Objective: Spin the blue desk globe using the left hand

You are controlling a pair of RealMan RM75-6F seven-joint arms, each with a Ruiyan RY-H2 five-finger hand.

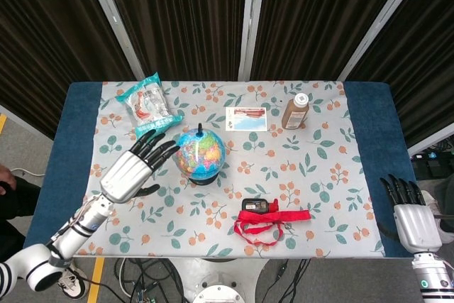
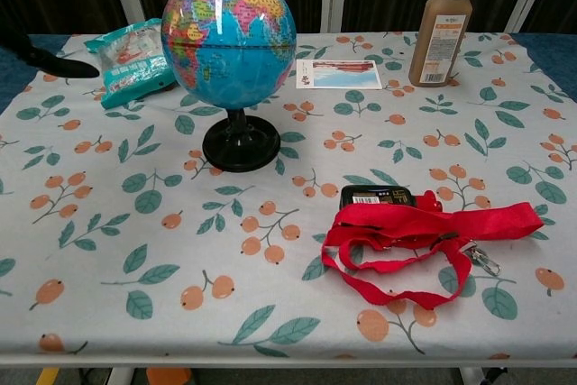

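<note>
The blue desk globe (image 1: 199, 154) (image 2: 229, 38) stands upright on its black round base (image 2: 241, 143) left of the table's middle. My left hand (image 1: 133, 169) hovers open just left of the globe, fingers spread and pointing toward it, with a small gap between them and the sphere. In the chest view only a dark fingertip (image 2: 54, 64) shows at the left edge. My right hand (image 1: 410, 213) hangs open off the table's right front corner, holding nothing.
A teal snack bag (image 1: 147, 108) lies behind the left hand. A brown bottle (image 1: 295, 111) and a picture card (image 1: 246, 118) sit at the back. A red lanyard with a black device (image 1: 269, 216) lies near the front edge of the floral cloth (image 1: 319, 175).
</note>
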